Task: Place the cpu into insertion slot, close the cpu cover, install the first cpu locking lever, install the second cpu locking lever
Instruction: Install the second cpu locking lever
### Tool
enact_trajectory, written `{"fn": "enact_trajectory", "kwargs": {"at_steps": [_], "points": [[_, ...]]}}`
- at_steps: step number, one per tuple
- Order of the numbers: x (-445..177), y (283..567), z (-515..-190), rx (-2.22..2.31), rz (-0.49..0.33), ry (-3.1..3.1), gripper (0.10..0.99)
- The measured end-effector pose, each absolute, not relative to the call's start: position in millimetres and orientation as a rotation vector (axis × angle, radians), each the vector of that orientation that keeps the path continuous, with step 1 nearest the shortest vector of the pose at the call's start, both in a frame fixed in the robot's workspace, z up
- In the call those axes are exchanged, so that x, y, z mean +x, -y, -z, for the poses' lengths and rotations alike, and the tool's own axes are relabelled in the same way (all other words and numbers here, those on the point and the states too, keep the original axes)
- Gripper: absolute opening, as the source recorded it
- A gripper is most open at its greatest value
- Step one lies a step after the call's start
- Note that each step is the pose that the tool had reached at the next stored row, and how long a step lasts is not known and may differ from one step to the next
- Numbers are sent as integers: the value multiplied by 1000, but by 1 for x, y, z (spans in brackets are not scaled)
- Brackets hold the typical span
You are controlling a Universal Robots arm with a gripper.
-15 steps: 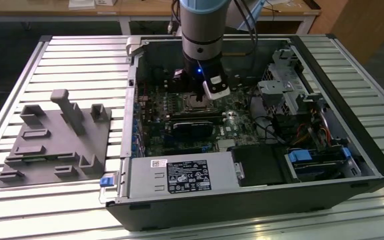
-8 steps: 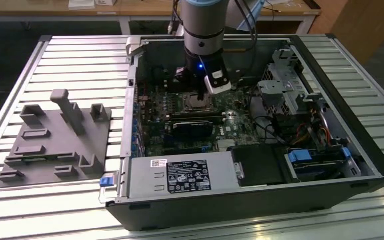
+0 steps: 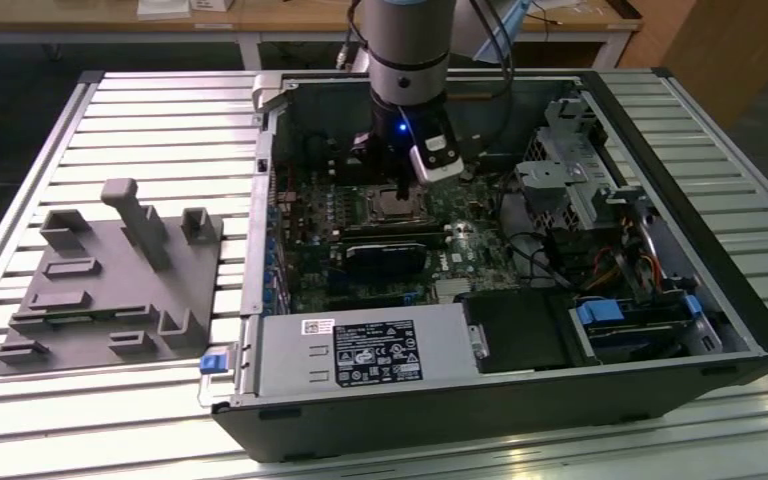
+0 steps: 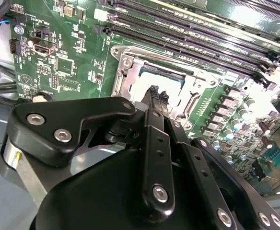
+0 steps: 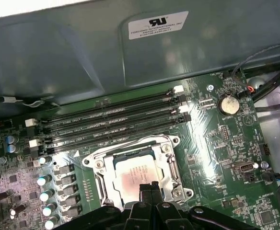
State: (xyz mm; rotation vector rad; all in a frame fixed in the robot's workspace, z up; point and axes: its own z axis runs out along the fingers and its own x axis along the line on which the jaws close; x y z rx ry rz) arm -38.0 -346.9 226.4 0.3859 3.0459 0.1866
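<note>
The cpu [image 5: 132,173], a pale silvery square, lies flat in the insertion slot [image 3: 391,207] on the green motherboard [image 5: 226,143]. The cpu cover [image 5: 170,167], a silvery metal frame with a square window, lies down around the chip. In the second wrist view the cpu cover [image 4: 126,72] shows just beyond the fingertips. My gripper [image 5: 150,186] hangs just over the chip's near edge, its two black fingers pressed together with nothing between them. In the exterior view the gripper [image 3: 398,192] reaches down into the open computer case, right above the socket.
Long black memory slots [image 5: 116,122] run beside the socket, and a row of capacitors [image 5: 46,194] stands on its other side. A round coin battery [image 5: 228,103] sits on the board. The case wall [image 5: 82,52] rises behind. A grey fixture block [image 3: 111,280] stands at the exterior view's left.
</note>
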Motion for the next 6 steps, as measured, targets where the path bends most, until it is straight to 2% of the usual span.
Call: {"fn": "enact_trajectory", "kwargs": {"at_steps": [6], "points": [[-38,346,-226,386,-185,-3046,106]]}}
